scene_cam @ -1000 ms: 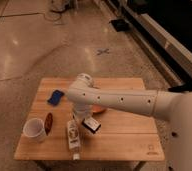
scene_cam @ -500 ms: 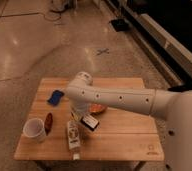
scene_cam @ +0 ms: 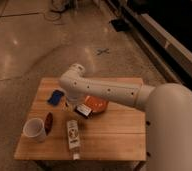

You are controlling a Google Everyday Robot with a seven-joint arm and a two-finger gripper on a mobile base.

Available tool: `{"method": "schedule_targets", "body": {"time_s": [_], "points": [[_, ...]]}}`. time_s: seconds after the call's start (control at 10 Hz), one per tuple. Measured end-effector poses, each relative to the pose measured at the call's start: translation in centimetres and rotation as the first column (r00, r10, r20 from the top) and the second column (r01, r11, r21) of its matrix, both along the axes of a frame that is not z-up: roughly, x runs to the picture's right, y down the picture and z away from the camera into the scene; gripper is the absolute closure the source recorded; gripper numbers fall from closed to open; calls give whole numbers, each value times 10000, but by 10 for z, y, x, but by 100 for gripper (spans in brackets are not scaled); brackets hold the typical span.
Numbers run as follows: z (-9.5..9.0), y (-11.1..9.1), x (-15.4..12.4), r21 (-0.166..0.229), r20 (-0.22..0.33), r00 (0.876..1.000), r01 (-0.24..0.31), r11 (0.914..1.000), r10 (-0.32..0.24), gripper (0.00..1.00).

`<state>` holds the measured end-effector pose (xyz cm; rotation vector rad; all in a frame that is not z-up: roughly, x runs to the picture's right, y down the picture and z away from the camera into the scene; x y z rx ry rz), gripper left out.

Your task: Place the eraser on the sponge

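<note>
The eraser (scene_cam: 83, 111), a small dark block with a white and red face, hangs tilted well above the wooden table (scene_cam: 114, 132), near the left rim of the orange bowl (scene_cam: 98, 104). My gripper (scene_cam: 77, 106) comes down from the white arm's elbow and is shut on the eraser; the arm hides most of its fingers. The sponge (scene_cam: 55, 96), a bright blue pad, lies flat on the table's far left part, a short way left of the gripper, with nothing on it.
A white mug (scene_cam: 34, 130) stands at the front left. A slim dark-red oblong object (scene_cam: 49, 121) lies beside it. A white labelled bottle (scene_cam: 73, 137) lies at the front centre. The arm's bulky white body (scene_cam: 174, 125) covers the table's right side.
The eraser has moved through the air towards the back left, without rising, together with the gripper. Everything else on the table has stayed put.
</note>
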<state>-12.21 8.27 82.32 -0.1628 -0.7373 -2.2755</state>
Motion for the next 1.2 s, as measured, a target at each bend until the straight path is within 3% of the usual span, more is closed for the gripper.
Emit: {"method": "schedule_targets", "body": {"time_s": [0.5, 1.0, 1.2], "points": [[38, -35, -57, 362, 818, 9947, 602, 9975, -630, 100], [70, -60, -97, 764, 1246, 9878, 844, 9935, -935, 100], [78, -69, -117, 967, 1509, 9839, 813, 9920, -953, 83]]}}
